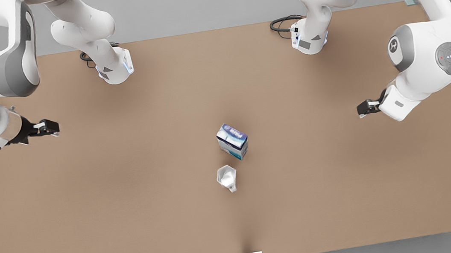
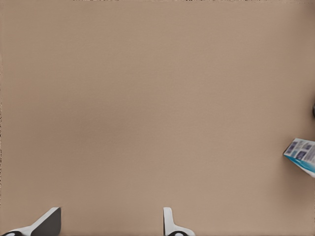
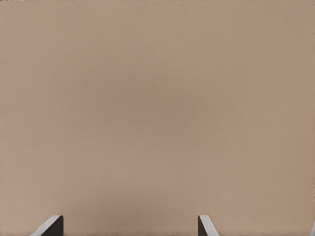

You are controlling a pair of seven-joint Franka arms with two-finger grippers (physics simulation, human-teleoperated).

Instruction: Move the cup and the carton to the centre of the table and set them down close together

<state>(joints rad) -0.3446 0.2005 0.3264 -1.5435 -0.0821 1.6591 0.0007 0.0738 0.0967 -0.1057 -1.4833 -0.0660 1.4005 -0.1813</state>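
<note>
The carton (image 1: pixel 232 141) stands at table (image 1: pixel 88 203) centre, the cup (image 1: pixel 227 178) just beside at its 7 o'clock. Both grippers, left (image 2: pixel 110 231) and right (image 3: pixel 130 231), hover spread wide, empty, well apart; a careless return could topple the cup

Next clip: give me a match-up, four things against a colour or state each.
1. cup
2. carton
3. left tool
4. right tool

A. white with blue and teal print
B. open above the table, carton corner in its wrist view
C. pale grey-white, faceted
D. open, plain table beneath

Pairs: 1-C, 2-A, 3-B, 4-D
</note>
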